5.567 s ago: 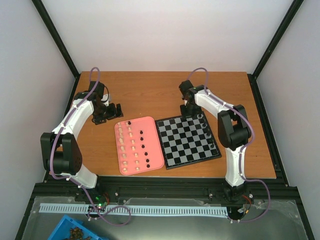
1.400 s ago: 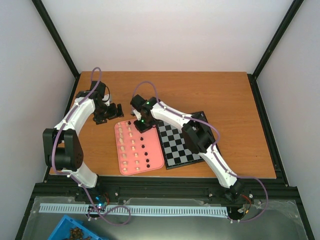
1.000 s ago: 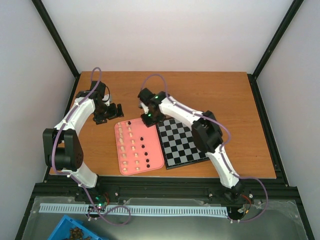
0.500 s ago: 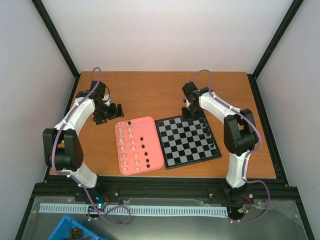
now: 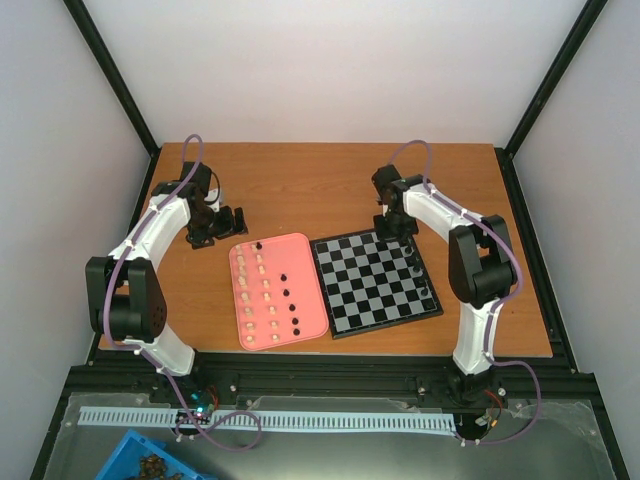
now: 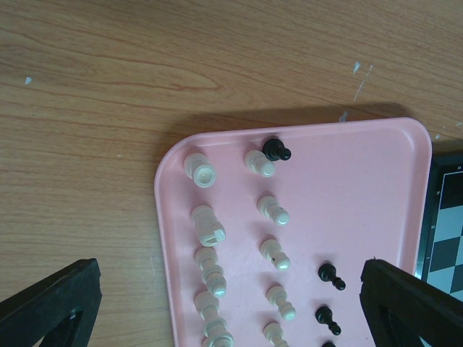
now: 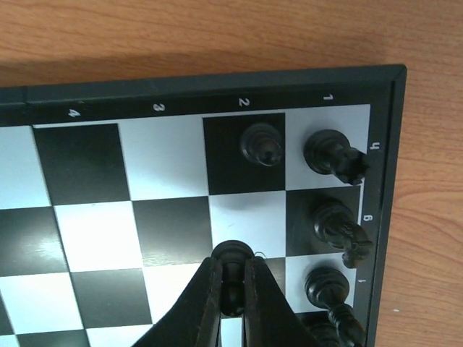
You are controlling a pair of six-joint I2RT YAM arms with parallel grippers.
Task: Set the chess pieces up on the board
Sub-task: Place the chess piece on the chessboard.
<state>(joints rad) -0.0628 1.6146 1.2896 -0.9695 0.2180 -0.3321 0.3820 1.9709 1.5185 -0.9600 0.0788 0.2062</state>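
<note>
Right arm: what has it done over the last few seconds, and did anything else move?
The right gripper swung left over the pink tray, then back to the board's far right corner, now pinching a black piece. The left gripper stayed open by the tray.

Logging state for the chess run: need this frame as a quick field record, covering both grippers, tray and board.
left gripper: open, holding nothing, near the far end of the pink tray
right gripper: shut on held black piece, over column 2
tray contents: cream pieces in two columns, tray black pieces beside them
board: placed black pieces in column 1, black pawn in column 2
held piece touching board: cannot tell
</note>
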